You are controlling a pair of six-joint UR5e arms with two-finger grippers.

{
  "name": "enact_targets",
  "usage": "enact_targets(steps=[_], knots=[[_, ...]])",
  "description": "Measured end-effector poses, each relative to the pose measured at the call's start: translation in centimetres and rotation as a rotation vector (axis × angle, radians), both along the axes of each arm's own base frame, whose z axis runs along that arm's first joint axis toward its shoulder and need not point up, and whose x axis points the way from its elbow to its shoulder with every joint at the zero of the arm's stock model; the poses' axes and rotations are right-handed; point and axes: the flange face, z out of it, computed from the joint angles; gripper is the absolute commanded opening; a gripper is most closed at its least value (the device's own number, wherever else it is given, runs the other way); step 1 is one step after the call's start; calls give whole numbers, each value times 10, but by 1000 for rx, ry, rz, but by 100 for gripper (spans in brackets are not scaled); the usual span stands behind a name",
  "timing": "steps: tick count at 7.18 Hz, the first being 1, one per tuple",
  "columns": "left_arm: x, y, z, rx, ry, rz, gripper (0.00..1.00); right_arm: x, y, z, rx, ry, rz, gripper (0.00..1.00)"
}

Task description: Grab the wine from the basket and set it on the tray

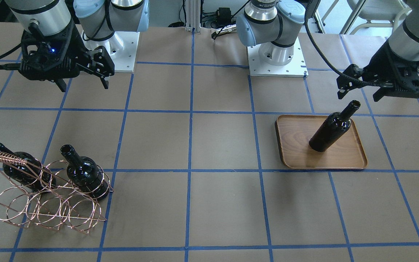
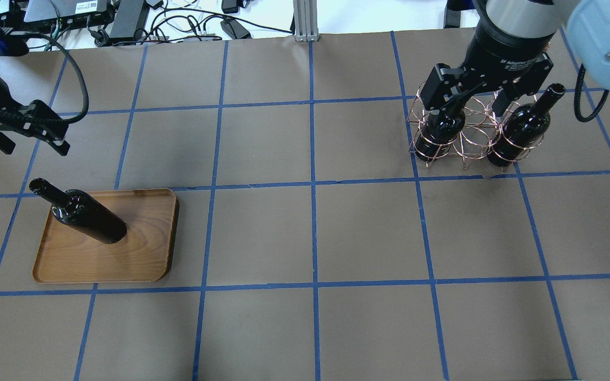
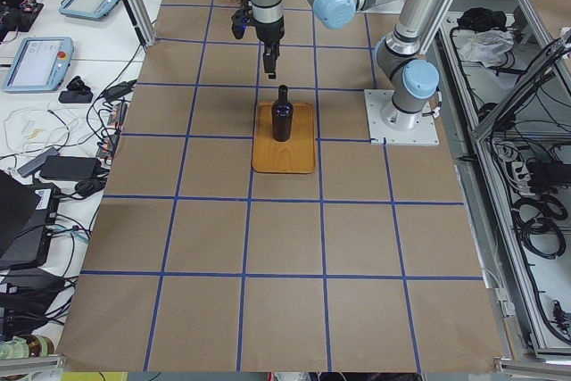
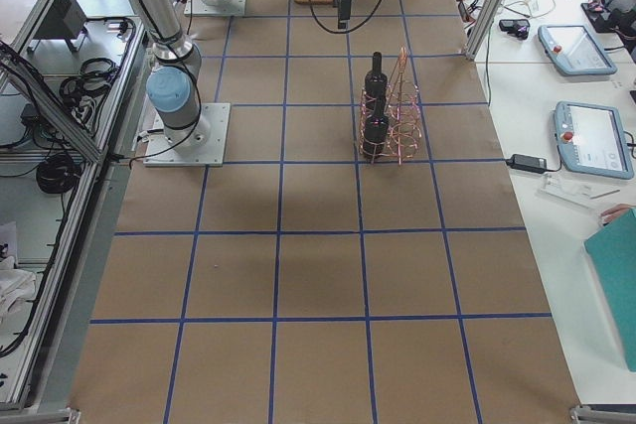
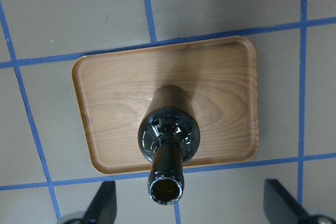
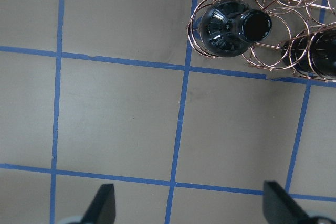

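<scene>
One near-black wine bottle (image 1: 331, 129) stands upright on the brown wooden tray (image 1: 340, 160); it also shows in the overhead view (image 2: 85, 214) on the tray (image 2: 141, 254). My left gripper (image 1: 358, 95) is open and empty, above and behind the bottle's mouth; the left wrist view shows the bottle (image 5: 168, 140) between the spread fingertips (image 5: 102, 203). The copper wire basket (image 1: 46, 203) holds two more bottles (image 1: 20, 169) (image 1: 86, 174). My right gripper (image 2: 466, 108) is open and empty, hovering high over bare table, behind the basket (image 2: 469, 143).
The table is brown paper with a blue tape grid. The arm bases (image 1: 276, 58) stand at the robot's edge. Cables and devices (image 2: 125, 16) lie beyond the far edge in the overhead view. Tablets lie on side benches (image 4: 586, 136).
</scene>
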Motion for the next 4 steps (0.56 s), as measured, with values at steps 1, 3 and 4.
enact_targets(steps=[1, 3, 4], knots=[[-33, 3, 12, -23, 4, 26, 100, -1, 0, 0, 0, 3, -1, 100], [-100, 19, 30, -62, 14, 27, 100, -1, 1, 2, -3, 4, -1, 100], [-131, 28, 34, -70, 19, 11, 100, -1, 2, 2, -5, 5, -1, 100]])
